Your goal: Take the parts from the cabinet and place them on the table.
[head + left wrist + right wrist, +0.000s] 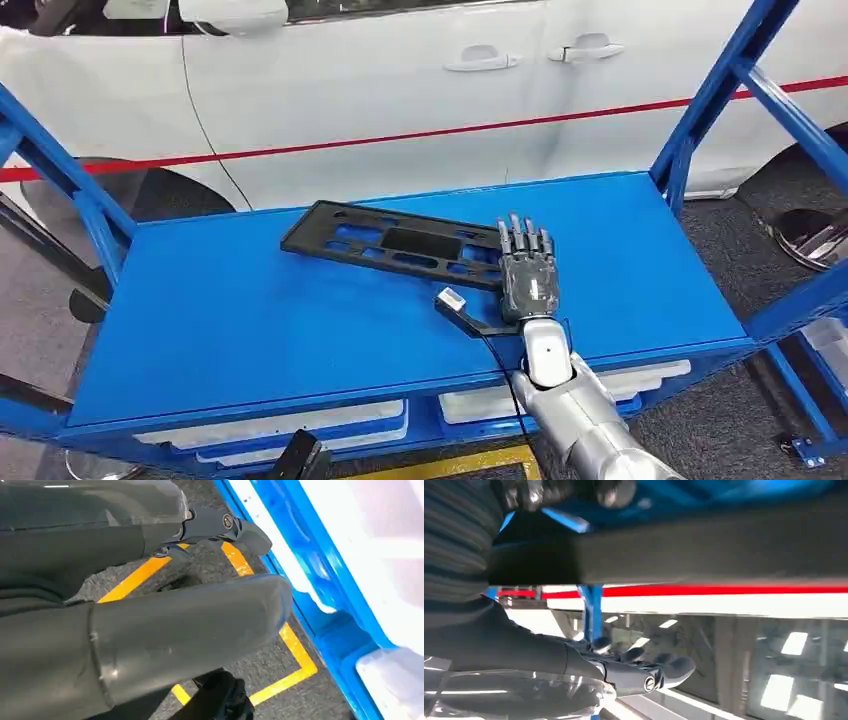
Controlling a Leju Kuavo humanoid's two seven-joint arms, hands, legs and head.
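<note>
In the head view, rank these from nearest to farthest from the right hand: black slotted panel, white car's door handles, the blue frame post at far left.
1. black slotted panel: on the blue shelf top, directly under the right hand.
2. white car's door handles: behind the shelf, straight ahead of the hand.
3. blue frame post: at the shelf's far left end.
</note>
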